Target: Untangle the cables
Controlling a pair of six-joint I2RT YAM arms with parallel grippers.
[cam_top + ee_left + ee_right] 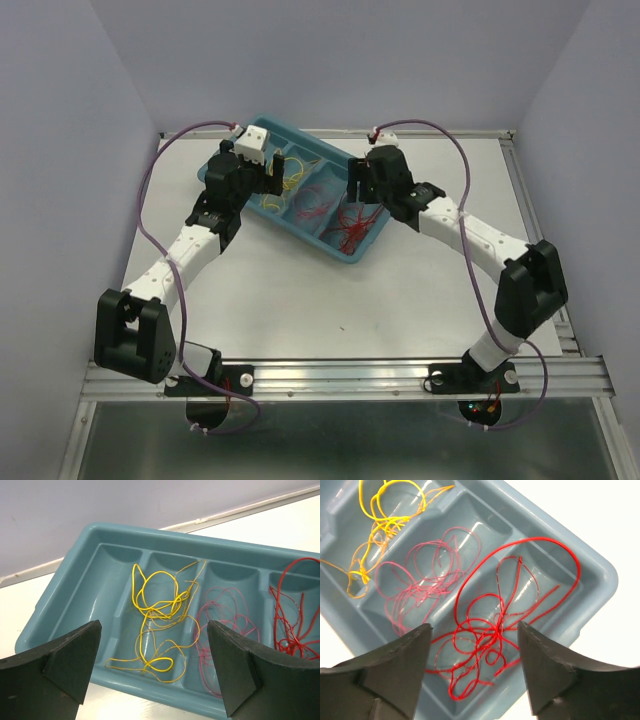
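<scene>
Shows a teal tray (300,240) with four long compartments, lying askew at the far middle of the white table (300,300). Has all the cables inside the tray, split by colour. Going by the left wrist view, puts the yellow cables (160,611), with a few orange strands mixed in, in the second compartment from the left end. Puts the pink cables (225,615) in the third and the red cables (292,615) in the fourth, at the end nearest the right arm. Shows every bundle loose and looped, with one big red loop standing wider than the rest of the red tangle.

Finds the left gripper (152,630) well above the tray, facing the yellow bundle. Shows jaws spread wide, nothing between them.

Finds the right gripper (474,627) right above the red cables (490,630), with the pink cables (425,580) and yellow cables (380,525) off to its side. Shows jaws apart, nothing pinched. Shows the fingertips clear of the wires.

From the top view, shows both grippers over the tray, left gripper (268,182) at the yellow end, right gripper (360,185) at the red end.
</scene>
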